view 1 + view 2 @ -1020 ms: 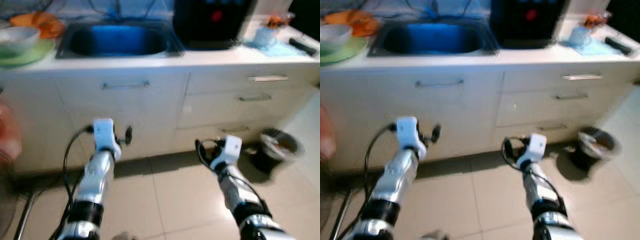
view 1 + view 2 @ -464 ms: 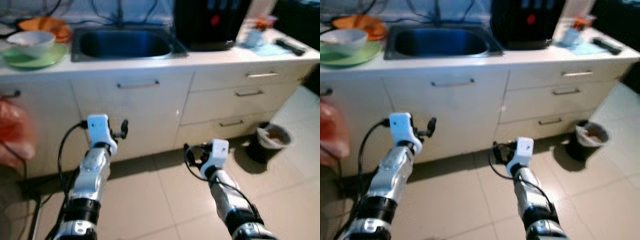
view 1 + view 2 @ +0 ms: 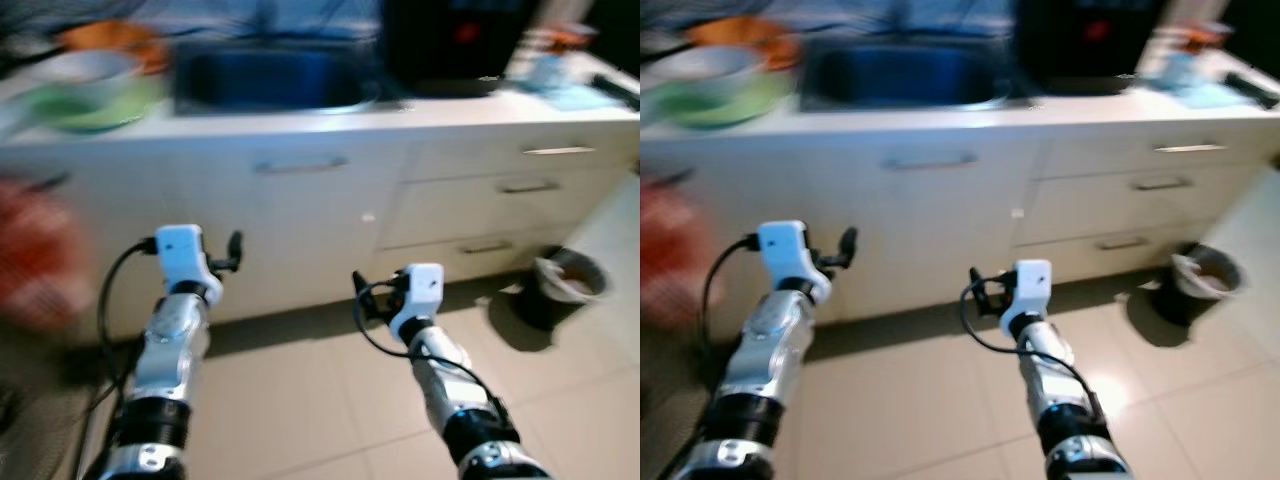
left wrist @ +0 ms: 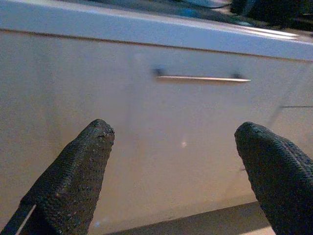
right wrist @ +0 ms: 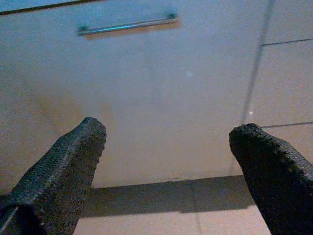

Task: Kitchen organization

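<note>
head views, blurred as if the robot is walking, show both arms held out low in front of a white cabinet front, well short of it. the left gripper (image 4: 173, 171) has its two black fingers spread wide with nothing between them, and past the gap lies a cabinet door (image 4: 146, 147) with a slim metal handle (image 4: 200, 78) above and beyond the tips. the right gripper (image 5: 166, 171) is likewise spread wide and empty, aimed at the same door, its handle (image 5: 128, 25) up beyond the fingers and a drawer seam off to one side. above and ahead of both grippers runs the counter (image 3: 300, 118); on it, up and to the left of the left gripper, sit a green plate (image 3: 95, 105) with a pale bowl (image 3: 85, 72) on it, and something orange (image 3: 110, 38) further back. the sink (image 3: 270, 78) lies above the gap between the two arms, a dark appliance (image 3: 450, 40) stands up beyond the right gripper, and a small bin (image 3: 565, 280) sits on the floor to that gripper's right. a red blur (image 3: 35, 250) fills the edge left of the left arm; i cannot tell what it is. nothing is picked yet, so this looks like the approach. to do it well, stop square to the counter, let the view settle, then raise an arm clear of the counter edge before reaching for the dishes.
</note>
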`<state>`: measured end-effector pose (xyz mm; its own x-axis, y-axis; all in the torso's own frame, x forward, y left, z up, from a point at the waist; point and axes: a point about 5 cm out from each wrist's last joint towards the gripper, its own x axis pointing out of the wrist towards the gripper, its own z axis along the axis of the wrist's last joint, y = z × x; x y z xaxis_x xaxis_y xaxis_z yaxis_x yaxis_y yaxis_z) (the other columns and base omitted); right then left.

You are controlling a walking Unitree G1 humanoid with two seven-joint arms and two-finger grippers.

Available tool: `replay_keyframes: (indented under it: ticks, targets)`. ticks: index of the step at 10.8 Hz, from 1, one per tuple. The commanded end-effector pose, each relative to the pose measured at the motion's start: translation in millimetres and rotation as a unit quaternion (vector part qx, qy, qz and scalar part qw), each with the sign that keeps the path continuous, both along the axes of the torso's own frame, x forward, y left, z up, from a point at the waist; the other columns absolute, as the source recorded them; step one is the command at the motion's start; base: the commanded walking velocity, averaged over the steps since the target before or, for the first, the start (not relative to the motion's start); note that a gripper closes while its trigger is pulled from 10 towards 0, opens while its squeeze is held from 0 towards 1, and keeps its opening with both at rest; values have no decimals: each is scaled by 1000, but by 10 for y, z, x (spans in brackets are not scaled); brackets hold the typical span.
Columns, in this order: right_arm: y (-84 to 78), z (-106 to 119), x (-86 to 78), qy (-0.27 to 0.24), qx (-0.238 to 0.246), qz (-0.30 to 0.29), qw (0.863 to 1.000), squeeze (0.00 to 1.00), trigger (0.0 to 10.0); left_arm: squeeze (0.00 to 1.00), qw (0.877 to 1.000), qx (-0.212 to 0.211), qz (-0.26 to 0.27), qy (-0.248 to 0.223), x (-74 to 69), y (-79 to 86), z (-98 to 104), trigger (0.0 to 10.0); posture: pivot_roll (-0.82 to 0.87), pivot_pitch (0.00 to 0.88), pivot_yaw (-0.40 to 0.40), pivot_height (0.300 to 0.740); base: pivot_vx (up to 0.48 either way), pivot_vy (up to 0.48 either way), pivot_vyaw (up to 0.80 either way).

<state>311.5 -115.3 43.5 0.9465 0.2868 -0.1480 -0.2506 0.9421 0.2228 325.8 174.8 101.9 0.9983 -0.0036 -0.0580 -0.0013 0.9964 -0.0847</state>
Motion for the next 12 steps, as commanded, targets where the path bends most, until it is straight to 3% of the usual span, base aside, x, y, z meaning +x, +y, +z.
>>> replay_keyframes:
  ticks: [1, 3, 4, 6, 7, 9, 10, 12]
  targets:
    - [-83, 3, 1, 1, 3, -12, 1000, 0, 10000, 0, 1000, -2, -16, 0, 13, -97, 6, 10000, 27, 0, -76, 740, 375, 0, 0]
    - [-104, 26, 26, -5, -30, -23, 999, 0, 10000, 0, 1000, -2, -15, -3, 14, -96, 25, 10000, 27, 0, -76, 740, 379, 0, 0]
    - [-101, 172, 85, -30, 5, -30, 999, 0, 10000, 0, 1000, 3, -7, -11, 30, -66, 91, 10000, 37, 0, -71, 740, 371, 0, 0]
    - [-153, 474, 180, -101, -19, -57, 993, 0, 10000, 0, 1000, 7, 8, -26, 46, -14, 207, 10000, 36, 0, -67, 740, 368, 0, 0]
    - [-155, 621, 215, -114, -7, -58, 992, 0, 10000, 0, 998, 10, 8, -57, 47, -23, 361, 10000, 36, 0, -67, 740, 360, 0, 0]
    - [-159, 709, 261, -98, 13, -99, 990, 0, 10000, 0, 992, 14, 22, -126, 13, -21, 706, 10000, 37, 0, -70, 740, 356, 0, 0]
    - [-106, 736, 206, -110, 39, -55, 992, 0, 10000, 0, 990, 11, 28, -137, 0, -21, 784, 10000, 48, 0, -72, 740, 352, 0, 0]
    - [-127, 733, 167, -105, -9, -67, 992, 0, 10000, 0, 990, 16, 24, -135, -17, -46, 793, 10000, 43, 0, -65, 740, 352, 0, 0]
